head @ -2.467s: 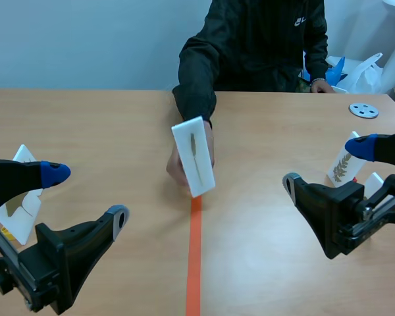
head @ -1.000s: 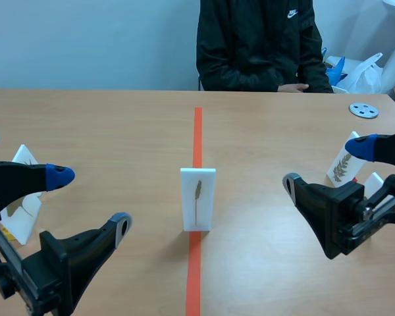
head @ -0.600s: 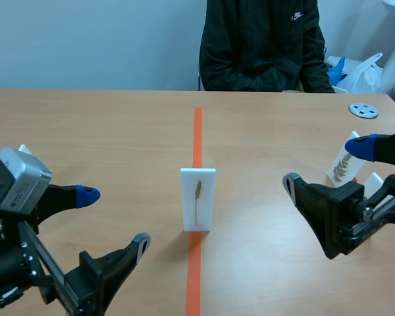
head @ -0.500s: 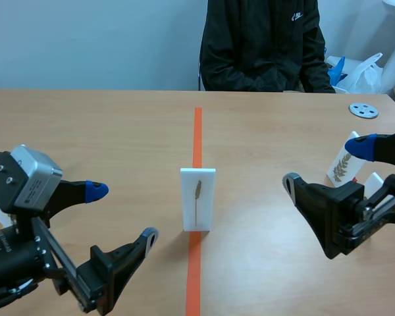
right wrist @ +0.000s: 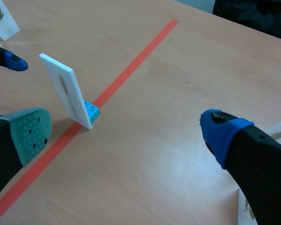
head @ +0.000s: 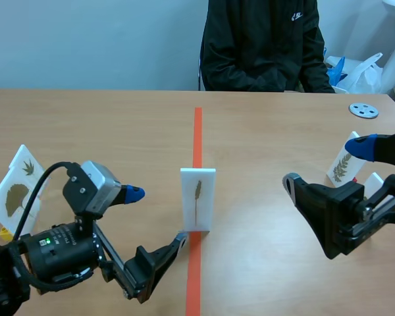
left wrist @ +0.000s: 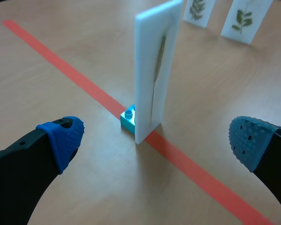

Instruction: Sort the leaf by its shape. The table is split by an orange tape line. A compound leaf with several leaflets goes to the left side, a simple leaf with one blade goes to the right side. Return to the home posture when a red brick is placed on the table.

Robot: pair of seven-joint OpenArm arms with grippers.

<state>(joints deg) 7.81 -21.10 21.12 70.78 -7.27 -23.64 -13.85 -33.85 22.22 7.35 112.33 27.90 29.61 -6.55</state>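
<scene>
1. Left wrist view had the leaf card (left wrist: 154,70) standing upright at twelve o'clock from my left jaws. They gaped wide and held nothing, and the card stood ahead of the gap, touching neither side.
2. Scene view put the card on the orange tape line (head: 197,131) in the middle of the bench (head: 85,125). My left jaws sat near its foot at about eight o'clock. My right jaws were well apart at three o'clock, also wide and empty.
3. One slim blade showed on it, so I judged it a simple leaf, bound for the right side.
4. I reckoned the card light, stiff and smooth-faced. It looked top-heavy on its small teal brick (left wrist: 129,118), so a nudge would likely tip it.
5. I judged the best hold to be low across both flat faces, just above the brick, squarely.
</scene>
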